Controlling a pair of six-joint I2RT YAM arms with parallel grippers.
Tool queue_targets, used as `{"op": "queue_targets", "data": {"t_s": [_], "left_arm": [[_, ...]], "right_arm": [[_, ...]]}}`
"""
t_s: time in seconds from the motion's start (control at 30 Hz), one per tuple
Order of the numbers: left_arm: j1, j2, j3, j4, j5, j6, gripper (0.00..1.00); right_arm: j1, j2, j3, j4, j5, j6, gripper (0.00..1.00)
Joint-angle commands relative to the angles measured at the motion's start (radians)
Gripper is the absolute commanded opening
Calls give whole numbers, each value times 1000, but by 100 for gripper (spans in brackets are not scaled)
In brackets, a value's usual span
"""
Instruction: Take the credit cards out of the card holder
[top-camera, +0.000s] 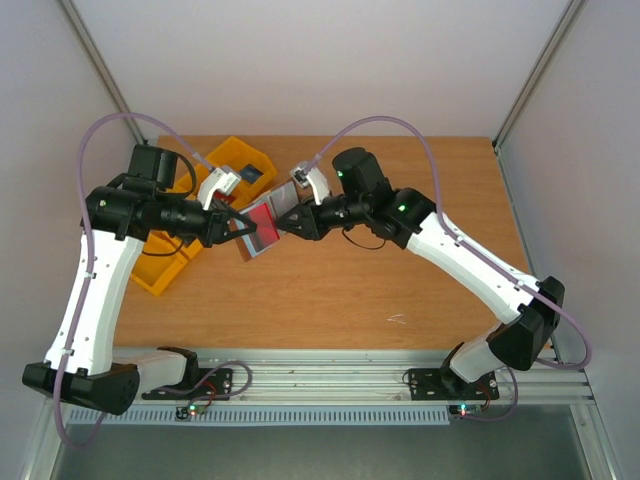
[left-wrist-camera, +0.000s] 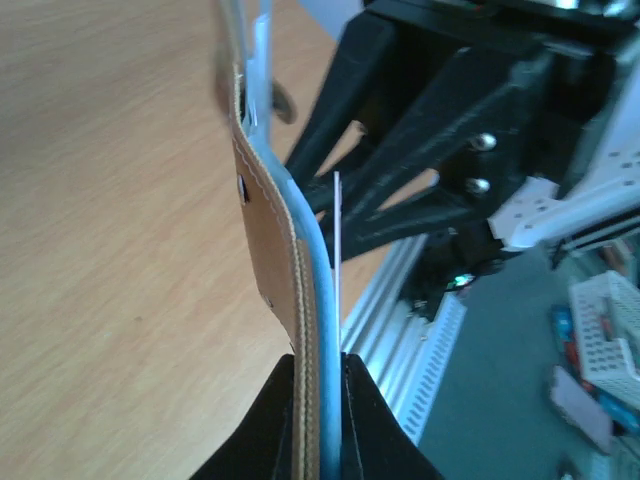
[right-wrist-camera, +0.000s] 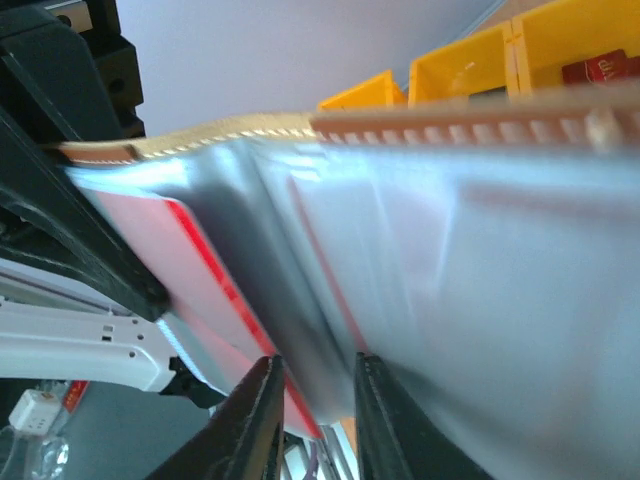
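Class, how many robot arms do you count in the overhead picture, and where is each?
2. The left arm stands at the table's left side, the right arm at its right; both reach the card holder mid-table. None appears hidden.

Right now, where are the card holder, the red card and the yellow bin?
card holder (left-wrist-camera: 268, 250), left wrist view, brown outer face.
red card (right-wrist-camera: 150, 250), right wrist view, its red face.
yellow bin (top-camera: 238, 152), top external view, far wall.
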Motion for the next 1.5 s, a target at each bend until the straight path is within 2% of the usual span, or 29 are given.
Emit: {"op": "queue_targets", "data": {"t_s": [0.0, 0.13, 0.37, 0.57, 0.63, 0.9, 1.17, 1.4, 1.47], "left_arm": [[6, -25, 39, -50, 249, 67, 0], [6, -22, 50, -89, 300, 135, 0], [6, -21, 61, -110, 306, 169, 0], [7, -27, 82, -148, 310, 234, 0], [6, -27, 91, -154, 319, 241, 0], [6, -22, 97, -158, 342, 250, 0], [6, -21, 96, -155, 344, 250, 0], [6, -19, 93, -154, 343, 247, 0], [6, -19, 93, -152, 344, 249, 0]], "right_arm": [[-28, -40, 36, -76, -164, -121, 26], [-29, -37, 61, -122, -300, -172, 25], [-29, -54, 91, -146, -429, -225, 22], [-80, -65, 195, -348, -406, -356, 24], [-80, -59, 233, -381, -410, -356, 26], [-34, -30, 196, -259, -366, -256, 32], [-15, -2, 198, -243, -374, -238, 20], [2, 15, 203, -258, -371, -246, 21], [4, 17, 202, -255, -379, -246, 17]]}}
